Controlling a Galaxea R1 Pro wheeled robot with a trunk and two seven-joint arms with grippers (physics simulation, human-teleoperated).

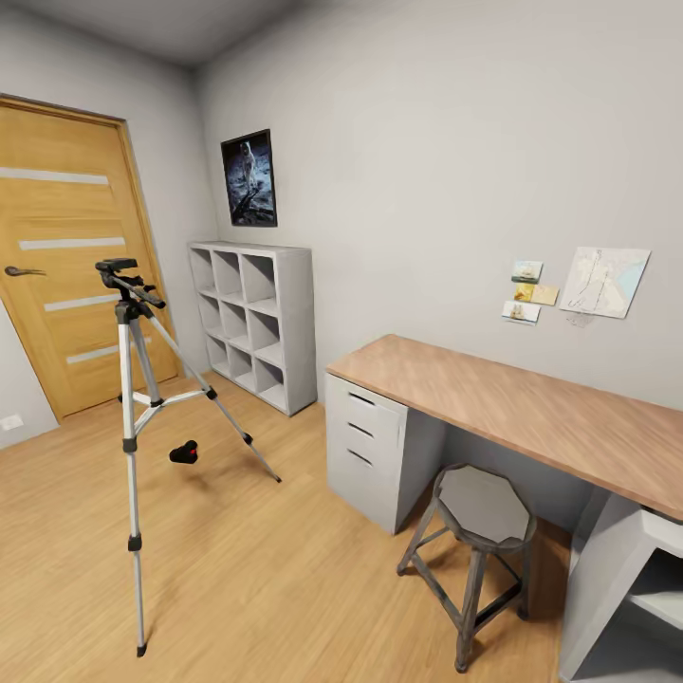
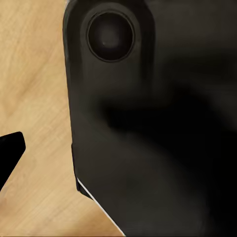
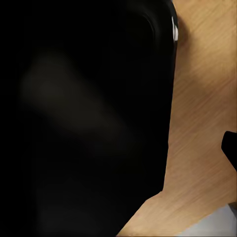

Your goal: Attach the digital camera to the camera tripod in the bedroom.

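The camera tripod (image 1: 130, 379) stands upright on the light wood floor at the left of the head view, its silver legs spread and its dark head (image 1: 119, 270) bare. On the floor between the legs lies the small black digital camera (image 1: 184, 452) with a red spot. Each wrist view looks down past a black part of my own body at the floor. One black fingertip (image 2: 10, 153) of the left gripper sits at the frame edge, and one fingertip (image 3: 229, 148) of the right gripper likewise, each far from the middle, with nothing held.
A white cube shelf (image 1: 254, 323) stands against the far wall behind the tripod, with a wooden door (image 1: 66, 256) to its left. At the right are a wooden-top desk (image 1: 512, 398) with white drawers (image 1: 365, 446) and a grey stool (image 1: 479, 522).
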